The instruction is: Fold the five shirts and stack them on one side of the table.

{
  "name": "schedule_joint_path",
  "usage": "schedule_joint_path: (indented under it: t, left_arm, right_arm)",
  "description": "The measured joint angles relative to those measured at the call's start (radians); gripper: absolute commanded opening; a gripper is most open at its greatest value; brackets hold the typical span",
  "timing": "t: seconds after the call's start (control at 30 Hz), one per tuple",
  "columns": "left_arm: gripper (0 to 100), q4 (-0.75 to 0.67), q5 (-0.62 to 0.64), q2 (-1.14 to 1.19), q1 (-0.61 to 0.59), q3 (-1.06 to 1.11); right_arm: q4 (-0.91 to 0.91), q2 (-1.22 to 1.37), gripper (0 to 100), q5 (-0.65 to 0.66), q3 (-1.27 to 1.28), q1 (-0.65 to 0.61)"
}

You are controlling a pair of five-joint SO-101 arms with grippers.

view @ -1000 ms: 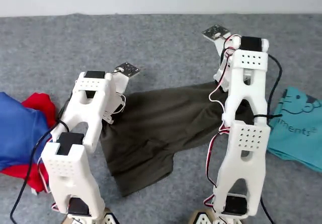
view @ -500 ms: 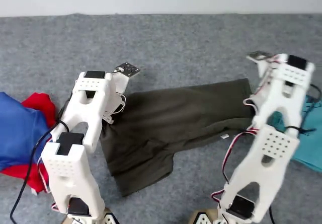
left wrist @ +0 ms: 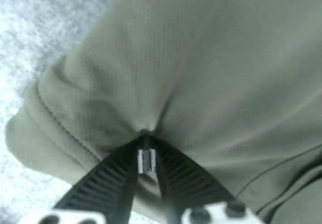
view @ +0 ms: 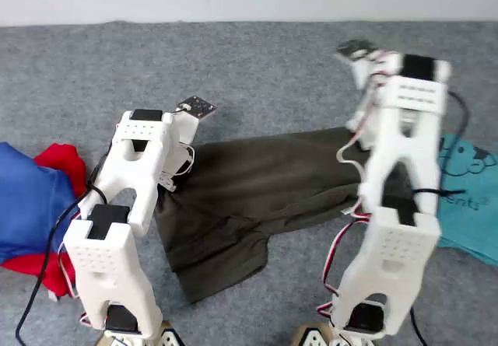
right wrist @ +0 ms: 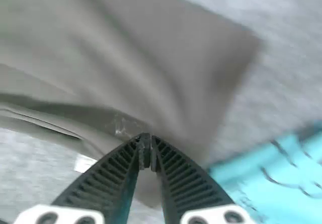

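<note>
An olive shirt (view: pixel 264 183) lies spread and rumpled on the grey table between the two arms. My left gripper (left wrist: pixel 146 138) is shut on a pinched fold of the olive shirt (left wrist: pixel 201 58) at its left edge, low on the cloth. Over at the shirt's right end, my right gripper (right wrist: pixel 145 141) is shut with olive cloth (right wrist: pixel 126 58) gathered at its tips. A white tag (right wrist: pixel 83 162) shows on a folded hem beside it. In the high view both grippers are hidden under their white arms.
A teal shirt (view: pixel 467 198) lies at the right edge, close to the right arm, and its corner (right wrist: pixel 271 178) shows beside the olive cloth. A blue shirt (view: pixel 23 198) and a red shirt (view: pixel 62 163) are heaped at the left. Bare grey table (view: pixel 257 74) lies behind.
The right arm swung right, pulling the olive shirt's right end out, then came back left and farther back; the shirt's right end slackened. The left arm has kept still.
</note>
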Motion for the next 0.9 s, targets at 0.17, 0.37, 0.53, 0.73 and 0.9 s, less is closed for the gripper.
schedule_joint_path:
  t: [0.17, 0.37, 0.53, 0.73, 0.9]
  left_arm:
    - [1, 0.04, 0.005, -0.127, -0.009, 0.008]
    - [1, 0.126, 0.0, -0.351, -0.02, 0.008]
    - [1, 0.207, 0.0, -0.483, -0.018, 0.008]
    - [1, 0.287, 0.0, -0.617, -0.018, 0.008]
    - [1, 0.334, 0.0, -0.733, -0.018, 0.008]
  right_arm:
    - [0.0, 0.0, 0.9, -0.077, 0.118, -0.068]
    - [0.0, 0.0, 0.9, -0.1, 0.255, -0.092]
    - [0.0, 0.0, 0.9, -0.087, 0.408, -0.025]
    - [0.0, -0.014, 0.9, -0.021, 0.468, 0.077]
    - [0.0, -0.187, 0.9, -0.018, 0.468, 0.066]
